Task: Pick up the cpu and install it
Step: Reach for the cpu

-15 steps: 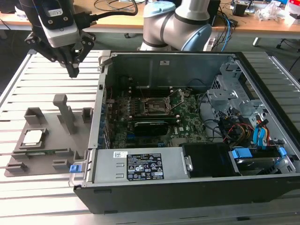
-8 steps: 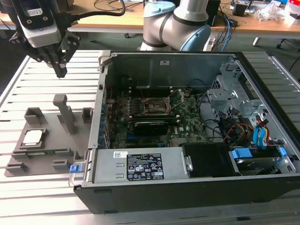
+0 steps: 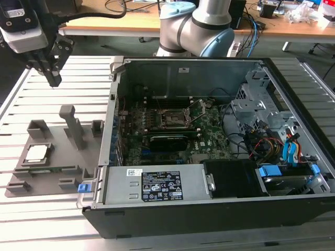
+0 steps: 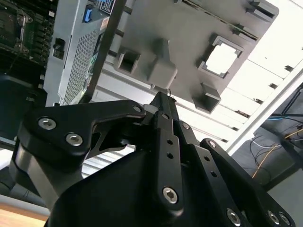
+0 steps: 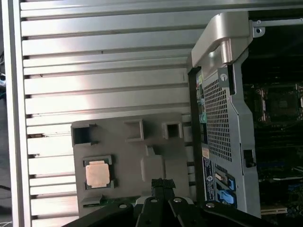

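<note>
Judging from how things lie, we put the task at its very start: neither the pickup nor the install is done. The cpu (image 3: 37, 153) sits flat in its square recess on the grey fixture plate (image 3: 64, 155), at the lower left of the exterior view, with nothing touching it. In both wrist views we see its pale metal top (image 5: 97, 173) (image 4: 221, 60) framed by the recess walls, undisturbed.

The socket (image 3: 172, 119) inside the open computer case (image 3: 157, 188), near the middle of the exterior view, looks bare. Its metal frame seems to be lifted open, though we cannot be sure of that from here. So the chip has yet to be grasped, carried across and seated.

The tool (image 3: 54, 82) hangs at the upper left of the exterior view, pointing down over the slatted counter (image 3: 21, 104). It is above and beyond the far edge of the plate and well apart from the cpu. Its fingers are drawn together at the tips and carry nothing; in the second wrist view we see them (image 4: 161, 101) meet in a narrow point, and the first wrist view agrees. The arm (image 3: 196, 23) rises from its base at the top middle of the exterior view, behind the case.
</note>
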You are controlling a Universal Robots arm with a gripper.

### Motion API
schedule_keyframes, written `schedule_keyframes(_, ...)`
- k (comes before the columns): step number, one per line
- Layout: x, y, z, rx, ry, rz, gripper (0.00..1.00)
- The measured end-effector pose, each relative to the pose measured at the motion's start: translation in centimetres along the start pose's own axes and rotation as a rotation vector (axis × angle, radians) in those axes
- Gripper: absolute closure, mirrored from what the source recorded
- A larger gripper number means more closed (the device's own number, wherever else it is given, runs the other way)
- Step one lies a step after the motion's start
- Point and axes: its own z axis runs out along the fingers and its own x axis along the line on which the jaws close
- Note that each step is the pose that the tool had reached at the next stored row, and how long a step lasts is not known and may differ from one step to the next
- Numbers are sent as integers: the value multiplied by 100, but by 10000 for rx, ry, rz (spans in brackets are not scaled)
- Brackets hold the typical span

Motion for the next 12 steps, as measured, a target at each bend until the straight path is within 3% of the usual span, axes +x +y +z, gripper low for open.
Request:
schedule_keyframes(9,400,-29,-9,0,0,1,89)
schedule_keyframes(12,503,-37,-11,-1,0,0,89)
